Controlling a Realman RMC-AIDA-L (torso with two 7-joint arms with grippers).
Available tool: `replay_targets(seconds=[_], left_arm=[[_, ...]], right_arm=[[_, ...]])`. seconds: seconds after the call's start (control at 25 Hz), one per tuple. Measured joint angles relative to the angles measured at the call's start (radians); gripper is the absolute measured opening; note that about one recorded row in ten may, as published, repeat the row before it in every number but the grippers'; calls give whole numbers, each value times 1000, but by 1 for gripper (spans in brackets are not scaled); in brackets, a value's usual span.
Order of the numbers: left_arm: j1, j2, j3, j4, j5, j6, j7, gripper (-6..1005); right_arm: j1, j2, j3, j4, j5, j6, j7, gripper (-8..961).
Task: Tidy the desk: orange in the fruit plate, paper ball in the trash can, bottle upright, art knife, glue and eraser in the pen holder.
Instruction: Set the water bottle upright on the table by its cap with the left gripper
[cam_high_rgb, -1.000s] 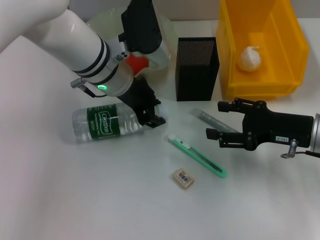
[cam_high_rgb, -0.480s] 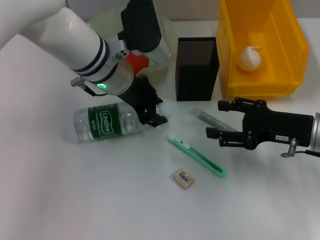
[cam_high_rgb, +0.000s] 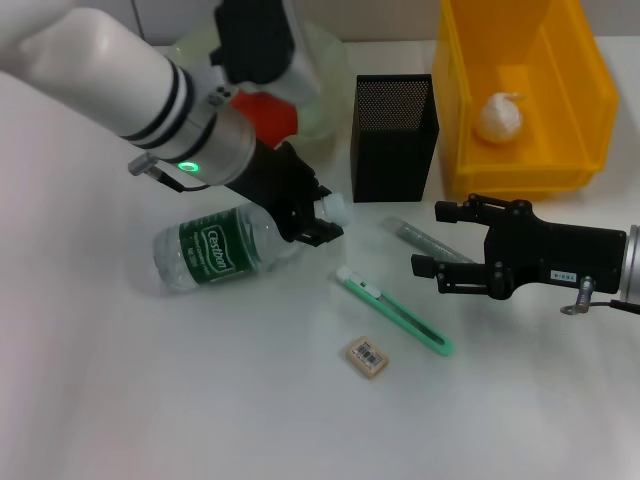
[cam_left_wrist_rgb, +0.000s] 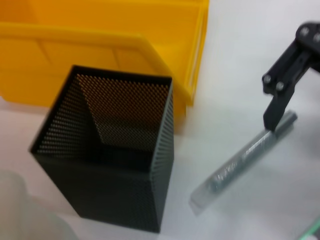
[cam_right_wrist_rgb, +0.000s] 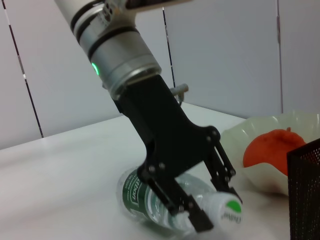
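The clear bottle with a green label lies on the table, its capped neck raised off the surface. My left gripper is shut on that neck; the right wrist view shows its fingers clamped just behind the cap. My right gripper is open, with the glue lying on the table below its fingers. The green art knife and the eraser lie on the table in front. The orange sits in the fruit plate. The paper ball is inside the yellow trash can.
The black mesh pen holder stands between plate and bin. In the left wrist view the pen holder is close, with the glue beside it and a finger of the right gripper over the glue's end.
My left gripper has moved right and up with the bottle's neck, so the bottle now tilts with its cap end raised. The right arm has not moved.
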Motion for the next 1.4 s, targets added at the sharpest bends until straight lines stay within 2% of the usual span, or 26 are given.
replay_targets(seconds=[0.12,0.16,0.2,0.24,0.44,0.48,0.52,0.72,1.4], left_arm=[[43,3,-79,65,-22,49,12,450],[43,3,-79,65,-22,49,12,450],[63,4,-135,90,-41,83,30,450],[63,4,-135,90,-41,83,30,450],[92,7,-290,118,-82,176,86,451],[92,7,-290,118,-82,176,86,451],[100,9,-342,123,-103,215,117,451],[130,10,-423,154,-144,275,156,452],[199,14,-471,171,-283,288,241,454]], right_arm=[[2,0,0,0,0,0,1,823],[2,0,0,0,0,0,1,823],[2,0,0,0,0,0,1,823],[2,0,0,0,0,0,1,823],[3,0,0,0,0,0,2,823],[4,0,0,0,0,0,2,823],[5,0,0,0,0,0,2,823],[8,0,0,0,0,0,2,823],[11,1,0,0,0,0,2,824]])
